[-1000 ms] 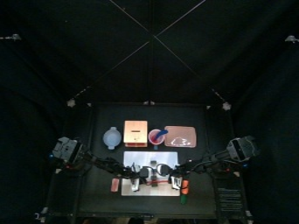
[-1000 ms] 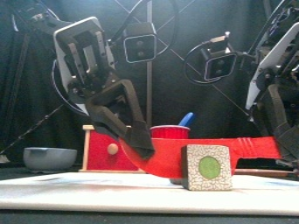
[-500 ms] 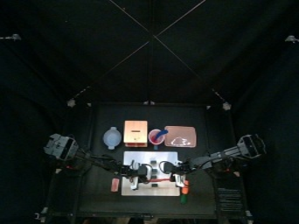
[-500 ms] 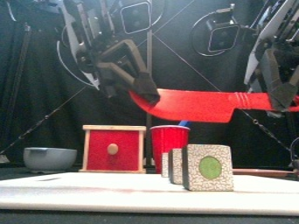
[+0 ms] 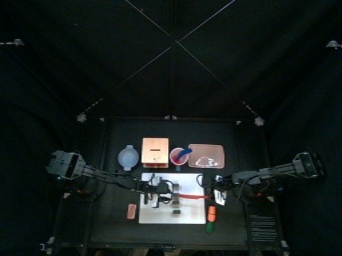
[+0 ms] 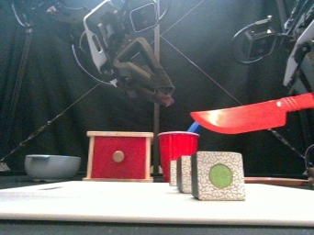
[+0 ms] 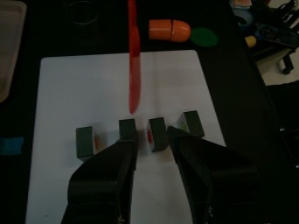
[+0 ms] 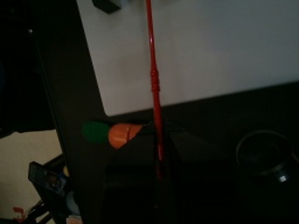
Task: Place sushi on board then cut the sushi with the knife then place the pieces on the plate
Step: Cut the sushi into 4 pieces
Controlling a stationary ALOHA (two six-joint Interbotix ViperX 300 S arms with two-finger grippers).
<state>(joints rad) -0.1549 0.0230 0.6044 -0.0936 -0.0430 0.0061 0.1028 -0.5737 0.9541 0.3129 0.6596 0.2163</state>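
Note:
Several dark green sushi pieces (image 7: 128, 131) stand in a row on the white cutting board (image 7: 70, 96); the front view shows them upright, the nearest piece (image 6: 219, 175) with its green centre facing forward. My left gripper (image 7: 152, 138) is open above the row with nothing between its jaws, and it hangs high over the board (image 6: 157, 92). The red knife (image 6: 252, 112) is held level in the air at the right, above the pieces, with my right gripper (image 6: 304, 92) shut on its handle. In the left wrist view the red knife (image 7: 133, 61) points along the board toward the pieces.
Behind the board stand a blue-grey bowl (image 6: 51, 165), a wooden box with a red drawer front (image 6: 119, 156), a red cup (image 6: 179, 147) with a blue knife in it, and the pink tray (image 5: 205, 156). An orange toy (image 7: 170, 29) and a green toy (image 7: 207, 37) lie off the board's end.
The left gripper has opened and risen from board level beside the sushi. The knife has lifted off the board and swung to the right with the right arm.

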